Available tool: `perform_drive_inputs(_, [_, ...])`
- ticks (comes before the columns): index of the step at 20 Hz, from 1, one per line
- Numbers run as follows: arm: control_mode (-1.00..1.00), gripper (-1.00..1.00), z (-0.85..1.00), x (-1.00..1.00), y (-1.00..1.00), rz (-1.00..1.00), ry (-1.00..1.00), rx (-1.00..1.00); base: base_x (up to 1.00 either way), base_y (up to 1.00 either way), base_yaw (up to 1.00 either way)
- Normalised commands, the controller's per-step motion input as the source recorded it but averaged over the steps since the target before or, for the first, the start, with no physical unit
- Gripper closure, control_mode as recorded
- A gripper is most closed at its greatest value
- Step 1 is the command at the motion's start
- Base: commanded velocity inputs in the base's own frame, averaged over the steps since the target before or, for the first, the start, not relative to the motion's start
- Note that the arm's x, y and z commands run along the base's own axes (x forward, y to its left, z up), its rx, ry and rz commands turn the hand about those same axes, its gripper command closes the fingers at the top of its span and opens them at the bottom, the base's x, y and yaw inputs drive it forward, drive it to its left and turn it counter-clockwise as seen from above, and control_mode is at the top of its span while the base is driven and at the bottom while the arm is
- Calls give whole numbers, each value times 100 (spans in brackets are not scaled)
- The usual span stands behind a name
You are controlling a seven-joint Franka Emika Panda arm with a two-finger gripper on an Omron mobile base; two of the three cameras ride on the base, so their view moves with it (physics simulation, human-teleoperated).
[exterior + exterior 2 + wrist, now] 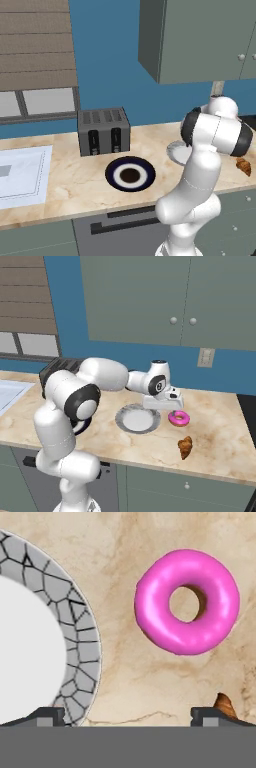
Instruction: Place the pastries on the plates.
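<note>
The marble worktop (215, 421) carries everything, and the pale plate (137, 419) serves as the landmark. A toaster (103, 131) stands behind and to its left. The navy plate (130, 174) lies to its left, both plates bare. The claw (167, 404) hovers above the pale plate's right rim, fingertips (47, 714) spread wide. The pink doughnut (178, 418) lies just right of that plate; the croissant (185, 447) lies farther right and nearer the front edge.
</note>
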Motion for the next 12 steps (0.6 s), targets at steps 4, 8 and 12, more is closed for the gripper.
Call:
perform_drive_inputs(4, [-100, -100, -23, 14, -13, 0, 0, 4, 0, 0, 0])
perform_drive_inputs(8, [-100, -100, -20, 14, -9, 0, 0, 4, 0, 0, 0])
perform_drive_inputs(12, [-100, -100, -10, 19, -8, 0, 0, 4, 0, 0, 0])
